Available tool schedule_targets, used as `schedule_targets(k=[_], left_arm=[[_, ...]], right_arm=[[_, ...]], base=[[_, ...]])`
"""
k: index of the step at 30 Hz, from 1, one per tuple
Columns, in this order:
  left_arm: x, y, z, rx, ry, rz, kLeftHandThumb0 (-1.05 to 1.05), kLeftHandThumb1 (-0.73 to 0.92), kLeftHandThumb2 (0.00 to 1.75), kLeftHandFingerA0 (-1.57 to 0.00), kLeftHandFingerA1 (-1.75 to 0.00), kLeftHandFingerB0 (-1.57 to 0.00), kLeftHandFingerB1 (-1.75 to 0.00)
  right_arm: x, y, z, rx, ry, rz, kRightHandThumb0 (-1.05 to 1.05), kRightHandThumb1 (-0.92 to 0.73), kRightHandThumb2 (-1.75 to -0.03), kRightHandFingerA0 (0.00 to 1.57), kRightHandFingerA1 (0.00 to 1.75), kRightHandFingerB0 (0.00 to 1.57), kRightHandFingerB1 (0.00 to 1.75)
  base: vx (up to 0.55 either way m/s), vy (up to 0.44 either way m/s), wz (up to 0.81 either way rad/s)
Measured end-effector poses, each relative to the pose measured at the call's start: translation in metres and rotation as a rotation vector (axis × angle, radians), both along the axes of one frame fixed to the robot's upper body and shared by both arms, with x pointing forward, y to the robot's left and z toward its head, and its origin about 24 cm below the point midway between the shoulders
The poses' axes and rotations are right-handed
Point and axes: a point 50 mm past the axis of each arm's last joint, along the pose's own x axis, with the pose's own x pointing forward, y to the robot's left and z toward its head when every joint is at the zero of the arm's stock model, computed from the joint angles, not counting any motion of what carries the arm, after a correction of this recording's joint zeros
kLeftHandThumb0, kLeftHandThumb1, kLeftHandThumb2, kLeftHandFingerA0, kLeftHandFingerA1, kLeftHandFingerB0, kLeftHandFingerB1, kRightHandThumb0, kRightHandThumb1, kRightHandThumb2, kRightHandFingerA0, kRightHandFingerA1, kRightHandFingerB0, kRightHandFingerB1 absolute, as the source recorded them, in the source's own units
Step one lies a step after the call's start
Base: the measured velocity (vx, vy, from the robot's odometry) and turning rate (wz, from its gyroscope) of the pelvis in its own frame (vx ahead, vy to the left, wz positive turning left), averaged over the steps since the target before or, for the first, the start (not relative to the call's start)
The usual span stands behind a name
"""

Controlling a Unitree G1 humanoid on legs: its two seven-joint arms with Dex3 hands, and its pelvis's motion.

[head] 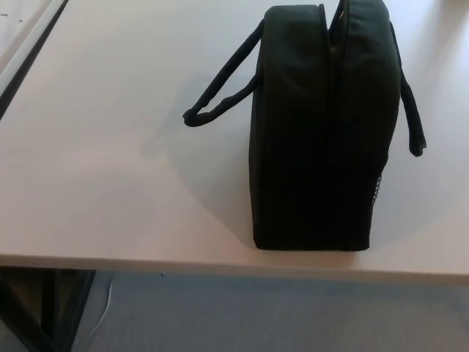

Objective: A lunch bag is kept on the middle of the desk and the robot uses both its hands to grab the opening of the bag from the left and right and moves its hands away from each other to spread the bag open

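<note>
Neither hand shows in your head view, so you cannot tell how their fingers stand, while the black lunch bag stands upright near the desk front edge, zip seam up, handles flopped outward, leaving both sides reachable.

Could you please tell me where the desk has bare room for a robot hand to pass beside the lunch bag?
Widest bare patch: left of the lunch bag, from its left handle out to the desk edge. Right side is narrower, crowded by the right handle.
</note>
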Motion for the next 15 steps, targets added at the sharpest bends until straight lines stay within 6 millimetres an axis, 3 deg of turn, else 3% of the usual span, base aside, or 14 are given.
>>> schedule_targets(k=[5,6,7,8,9,10,11,13,15], left_arm=[[0.003,0.001,0.022,0.032,-0.127,-0.027,0.07,0.57,0.56,-0.44,-0.37,-0.16,-0.27],[0.005,0.002,0.026,0.041,-0.155,-0.030,0.06,0.37,0.85,-0.35,-0.57,-0.07,-0.47],[0.007,0.004,0.033,0.055,-0.194,-0.033,0.04,0.36,0.84,-0.35,-0.57,-0.07,-0.47],[0.009,0.006,0.037,0.068,-0.220,-0.033,0.08,0.54,0.56,-0.52,-0.41,-0.21,-0.30],[0.011,0.009,0.041,0.083,-0.243,-0.029,0.08,0.54,0.56,-0.52,-0.41,-0.21,-0.30],[0.016,0.014,0.049,0.111,-0.284,-0.024,0.07,0.56,0.56,-0.45,-0.38,-0.18,-0.27],[0.020,0.018,0.056,0.137,-0.322,-0.023,-0.03,0.37,0.85,-0.35,-0.57,-0.08,-0.47],[0.036,0.029,0.077,0.207,-0.423,-0.031,-0.05,0.40,0.87,-0.28,-0.55,-0.08,-0.47],[0.057,0.040,0.101,0.280,-0.529,-0.045,-0.01,0.39,0.87,-0.29,-0.55,-0.10,-0.48]], right_arm=[[0.002,0.003,0.022,-0.011,-0.100,0.041,-0.10,-0.53,-0.55,0.22,0.38,0.16,0.29],[0.003,0.003,0.026,-0.015,-0.119,0.046,-0.13,-0.50,-0.54,0.37,0.44,0.18,0.31],[0.005,0.002,0.032,-0.025,-0.148,0.052,-0.08,-0.35,-0.81,0.34,0.58,0.08,0.46],[0.008,0.001,0.036,-0.036,-0.171,0.055,-0.09,-0.48,-0.54,0.31,0.42,0.18,0.31],[0.012,-0.001,0.041,-0.049,-0.194,0.058,-0.09,-0.48,-0.54,0.31,0.42,0.18,0.31],[0.017,-0.004,0.048,-0.072,-0.229,0.063,-0.07,-0.48,-0.54,0.28,0.40,0.18,0.30],[0.023,-0.008,0.054,-0.095,-0.261,0.069,-0.05,-0.32,-0.79,0.32,0.57,0.10,0.47],[0.041,-0.018,0.073,-0.154,-0.350,0.085,-0.09,-0.32,-0.80,0.42,0.61,0.13,0.49],[0.064,-0.027,0.093,-0.216,-0.449,0.104,-0.07,-0.32,-0.80,0.42,0.61,0.14,0.49]], base=[[0.00,0.000,0.00],[0.00,0.000,0.00],[0.00,0.000,0.00],[0.00,0.000,0.00],[0.00,0.000,0.00],[0.00,0.000,0.00],[0.00,0.000,0.00],[0.00,0.000,0.00],[0.00,0.000,0.00]])
